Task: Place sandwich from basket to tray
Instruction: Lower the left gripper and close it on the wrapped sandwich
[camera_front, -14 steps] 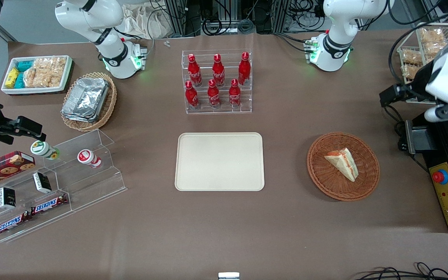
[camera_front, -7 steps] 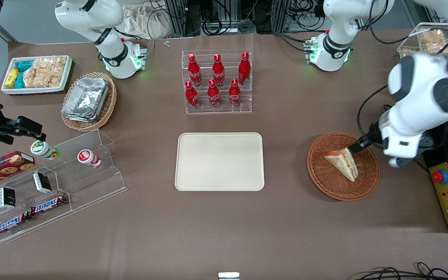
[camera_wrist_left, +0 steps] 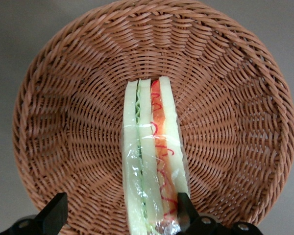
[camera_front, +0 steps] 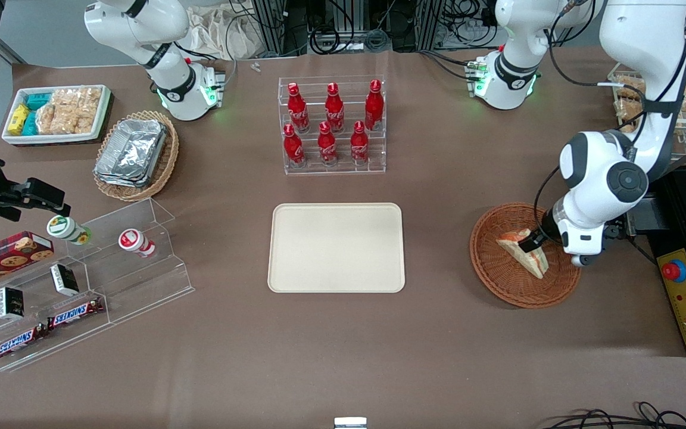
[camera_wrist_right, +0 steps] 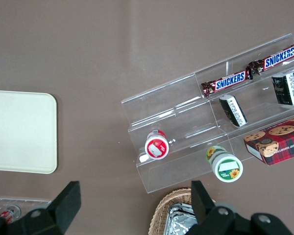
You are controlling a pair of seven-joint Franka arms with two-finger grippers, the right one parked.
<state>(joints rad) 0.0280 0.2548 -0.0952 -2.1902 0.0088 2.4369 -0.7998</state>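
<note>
The sandwich (camera_front: 526, 255), a pale bread wedge with red, orange and green layers, lies in the round reddish-brown wicker basket (camera_front: 498, 285). In the left wrist view the sandwich (camera_wrist_left: 152, 161) rests on the basket's weave (camera_wrist_left: 78, 122) with its cut edge up. My gripper (camera_front: 532, 241) hangs low over the basket at the wedge's thick end. It is open (camera_wrist_left: 120, 209), its fingers wide apart; one fingertip (camera_wrist_left: 183, 208) stands against the red-filled side and the other (camera_wrist_left: 56, 209) is well clear of the bread. The cream tray (camera_front: 336, 247) lies flat at mid-table, toward the parked arm's end from the basket.
A clear rack of red cola bottles (camera_front: 332, 125) stands farther from the front camera than the tray. Toward the parked arm's end are a tan basket of foil containers (camera_front: 134, 154), a white snack tray (camera_front: 57, 113) and an acrylic stand (camera_front: 87, 280). A control box (camera_front: 685, 295) sits beside the basket.
The working arm has swung in from the table's end and come down over the basket; its gripper now straddles the sandwich. The sandwich has not moved.
</note>
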